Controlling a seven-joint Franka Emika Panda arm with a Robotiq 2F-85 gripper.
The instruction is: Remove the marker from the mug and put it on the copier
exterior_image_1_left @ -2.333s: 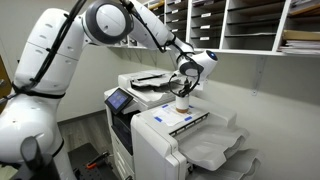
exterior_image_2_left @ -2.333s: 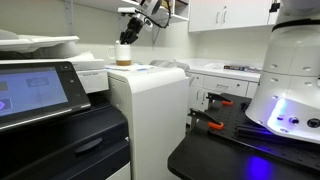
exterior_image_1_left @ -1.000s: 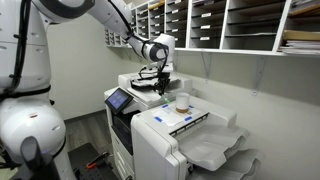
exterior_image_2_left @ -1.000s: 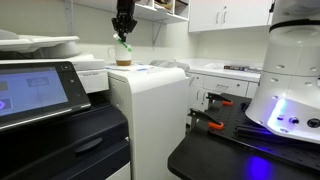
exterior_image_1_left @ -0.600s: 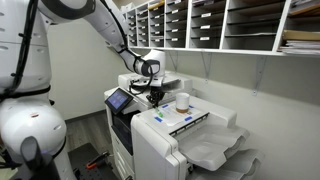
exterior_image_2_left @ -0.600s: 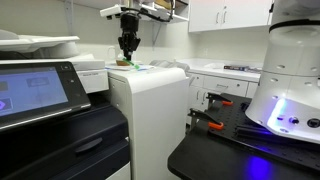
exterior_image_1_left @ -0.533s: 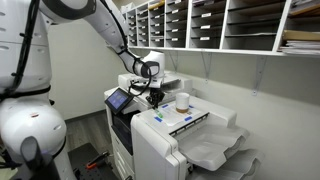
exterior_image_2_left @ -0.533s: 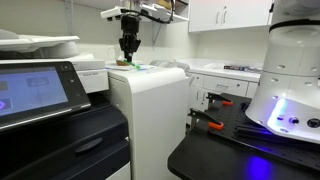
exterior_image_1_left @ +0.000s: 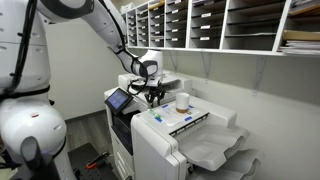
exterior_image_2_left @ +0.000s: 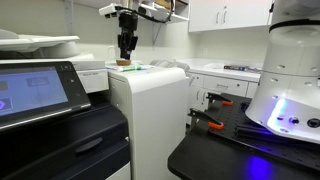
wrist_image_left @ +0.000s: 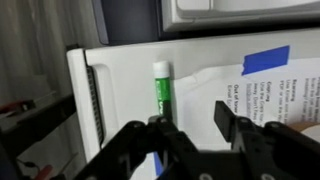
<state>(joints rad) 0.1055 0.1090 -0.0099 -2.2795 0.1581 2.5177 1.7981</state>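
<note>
The wrist view and both exterior views show the single green marker (wrist_image_left: pixel 162 90). It lies flat on the white copier (wrist_image_left: pixel 125 100), just ahead of the gripper (wrist_image_left: pixel 195 125), whose fingers (wrist_image_left: pixel 227 115) stand wide apart, holding nothing. In an exterior view, one mug (exterior_image_1_left: pixel 182 101) stands near the fingers. Blue tape (wrist_image_left: pixel 265 58) and a printed sheet (wrist_image_left: pixel 275 100) lie beside the marker.

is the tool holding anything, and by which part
Nothing is held: the tool is open, and the green marker lies on the copier beneath it.
</note>
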